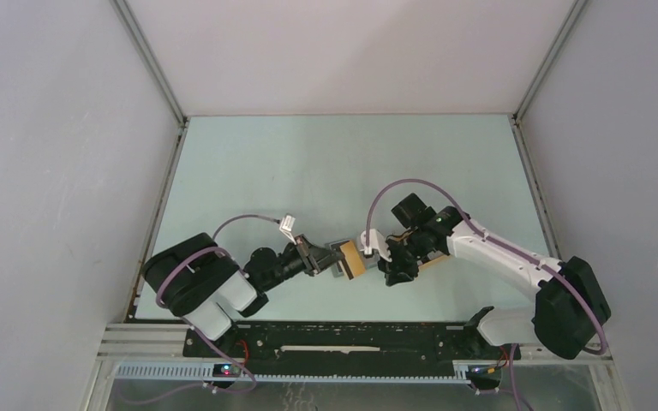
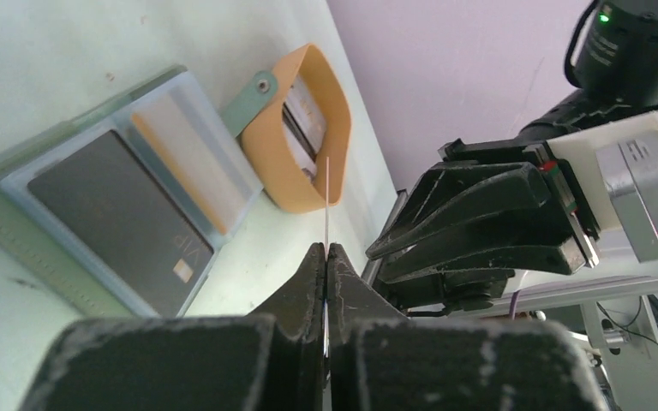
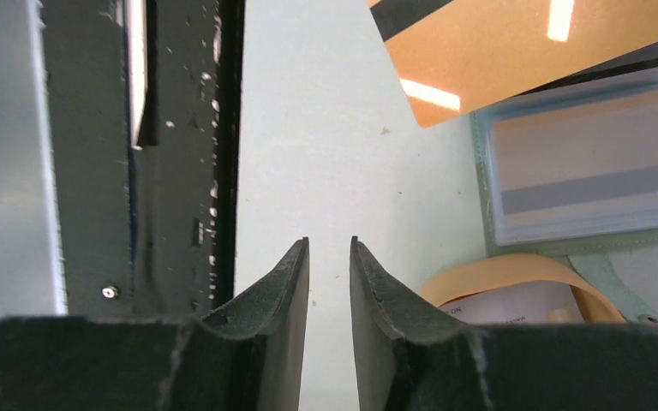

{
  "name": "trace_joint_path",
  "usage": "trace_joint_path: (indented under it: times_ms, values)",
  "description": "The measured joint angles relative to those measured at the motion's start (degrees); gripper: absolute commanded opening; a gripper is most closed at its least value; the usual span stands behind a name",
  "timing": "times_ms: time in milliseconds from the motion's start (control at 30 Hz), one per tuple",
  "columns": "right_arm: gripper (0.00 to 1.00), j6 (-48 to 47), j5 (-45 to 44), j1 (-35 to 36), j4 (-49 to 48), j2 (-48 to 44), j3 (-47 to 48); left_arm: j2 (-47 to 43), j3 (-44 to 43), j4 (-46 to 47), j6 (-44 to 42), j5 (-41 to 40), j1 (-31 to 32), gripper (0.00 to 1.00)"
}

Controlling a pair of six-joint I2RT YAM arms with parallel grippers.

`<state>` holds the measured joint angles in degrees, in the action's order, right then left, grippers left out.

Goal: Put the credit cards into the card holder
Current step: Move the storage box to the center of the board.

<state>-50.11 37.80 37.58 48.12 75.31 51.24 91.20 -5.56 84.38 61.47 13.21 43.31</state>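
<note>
My left gripper (image 2: 326, 248) is shut on a thin card (image 2: 327, 201), seen edge-on and held above the table. In the right wrist view this card (image 3: 523, 51) is tan-orange with a black stripe. The grey-green card holder (image 2: 17, 231) lies open on the table, with a black card (image 2: 120, 210) in one slot and a pale card (image 2: 180, 158) in the other. It also shows in the right wrist view (image 3: 565, 241). My right gripper (image 3: 329, 244) is open by a narrow gap and empty, above the table beside the holder. In the top view the left gripper (image 1: 315, 255) and right gripper (image 1: 390, 270) face each other.
A tan-yellow oval tray (image 2: 334, 111) holding more cards stands just beyond the card holder, and shows by my right fingers (image 3: 497, 272). The right gripper's black fingers (image 2: 480, 214) are close to the held card. White walls enclose the table on three sides.
</note>
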Motion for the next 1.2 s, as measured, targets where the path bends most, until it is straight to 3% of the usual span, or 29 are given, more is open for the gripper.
trace_joint_path:
  times_ms: [400,633,767,967,1200]
  values:
    - [0.2,-1.6,-16.0,5.6,-8.8,6.3,-1.4,3.2,0.1,-2.4,-0.2,-2.1,0.0,0.0]
    - [0.18,1.3,-23.9,4.7,-12.0,8.9,-1.4,-4.1,-0.7,-14.7,-3.2,-6.1,-0.2,0.0]
    - [0.17,2.9,-26.0,2.5,-13.3,8.9,-1.4,-7.4,-1.9,-20.2,-4.4,-8.8,-0.3,0.0]
    - [0.2,5.9,-28.8,-1.6,-13.8,8.9,-1.2,-5.7,-4.6,-24.0,-4.2,-11.2,-0.3,0.0]
    - [0.23,11.3,-23.3,-5.0,-12.7,9.7,2.1,-1.4,-7.1,-23.0,-3.3,-12.6,-0.4,0.0]
